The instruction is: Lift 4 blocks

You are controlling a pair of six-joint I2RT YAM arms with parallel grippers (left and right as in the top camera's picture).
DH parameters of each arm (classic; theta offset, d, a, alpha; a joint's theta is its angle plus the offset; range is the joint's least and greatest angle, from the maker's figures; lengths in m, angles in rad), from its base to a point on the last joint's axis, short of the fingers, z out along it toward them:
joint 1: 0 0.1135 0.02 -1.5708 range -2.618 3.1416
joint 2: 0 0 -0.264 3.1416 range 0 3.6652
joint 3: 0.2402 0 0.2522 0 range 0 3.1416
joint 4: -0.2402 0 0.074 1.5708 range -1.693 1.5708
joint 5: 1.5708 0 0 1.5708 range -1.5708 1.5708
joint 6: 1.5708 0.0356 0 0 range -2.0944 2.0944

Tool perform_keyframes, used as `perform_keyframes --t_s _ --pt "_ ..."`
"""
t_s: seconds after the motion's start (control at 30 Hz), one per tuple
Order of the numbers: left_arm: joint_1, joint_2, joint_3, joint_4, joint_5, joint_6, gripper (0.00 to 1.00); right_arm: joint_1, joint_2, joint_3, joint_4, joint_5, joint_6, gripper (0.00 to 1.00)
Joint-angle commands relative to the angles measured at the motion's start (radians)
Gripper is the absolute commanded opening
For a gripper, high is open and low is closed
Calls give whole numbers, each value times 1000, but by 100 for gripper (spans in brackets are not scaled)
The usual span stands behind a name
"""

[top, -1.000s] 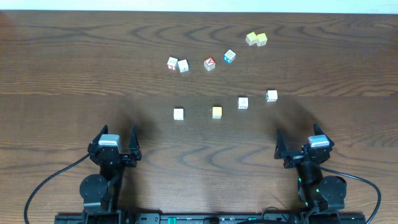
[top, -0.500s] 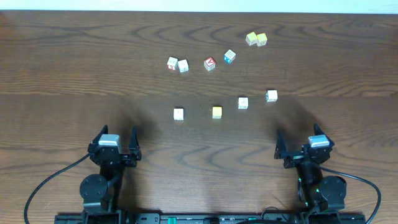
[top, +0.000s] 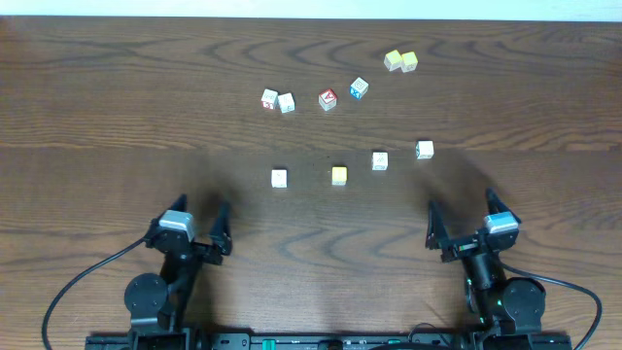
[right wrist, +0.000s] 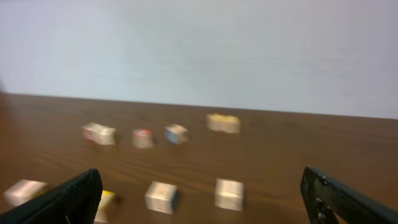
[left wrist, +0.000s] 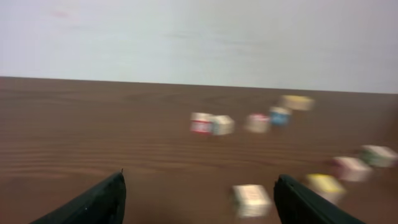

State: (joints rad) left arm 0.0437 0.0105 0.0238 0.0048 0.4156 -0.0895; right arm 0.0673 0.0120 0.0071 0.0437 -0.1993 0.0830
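Note:
Four small blocks lie in a loose row mid-table: a whitish one (top: 279, 177), a yellow-topped one (top: 338, 175), and two more whitish ones (top: 379, 160) (top: 425, 150). My left gripper (top: 191, 216) is open at the near left, well short of them. In its blurred wrist view the nearest whitish block (left wrist: 250, 200) lies ahead between the fingers, toward the right one, with the yellow block (left wrist: 324, 185) further right. My right gripper (top: 465, 209) is open at the near right. Two whitish blocks (right wrist: 161, 196) (right wrist: 229, 193) lie ahead between its fingers. Neither gripper holds anything.
Farther back stand other cubes: a white pair (top: 277, 100), a red-faced one (top: 328, 99), a blue-faced one (top: 359, 88) and a yellow-green pair (top: 400, 61). A pale wall (left wrist: 199, 37) rises behind the table's far edge.
The left gripper has swung and shifted a little to the right. The right gripper has turned slightly. The blocks have not moved.

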Motion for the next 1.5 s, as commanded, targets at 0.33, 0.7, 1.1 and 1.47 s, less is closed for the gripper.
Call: perform_keyframes --t_s 0.33,0.7,1.1,1.47 --pt "-3 -6 -3 579 476 -145 77 -11 -5 -2 315 -397 273 99" --pt "65 354 604 -96 417 4 77 -12 85 318 151 -265 125 99" --pt "74 924 1036 -541 665 14 77 -11 744 950 -710 -590 -159 99" --pt "-19 1184 1389 -1122 -148 19 77 -11 1043 1037 -826 -505 18 99"
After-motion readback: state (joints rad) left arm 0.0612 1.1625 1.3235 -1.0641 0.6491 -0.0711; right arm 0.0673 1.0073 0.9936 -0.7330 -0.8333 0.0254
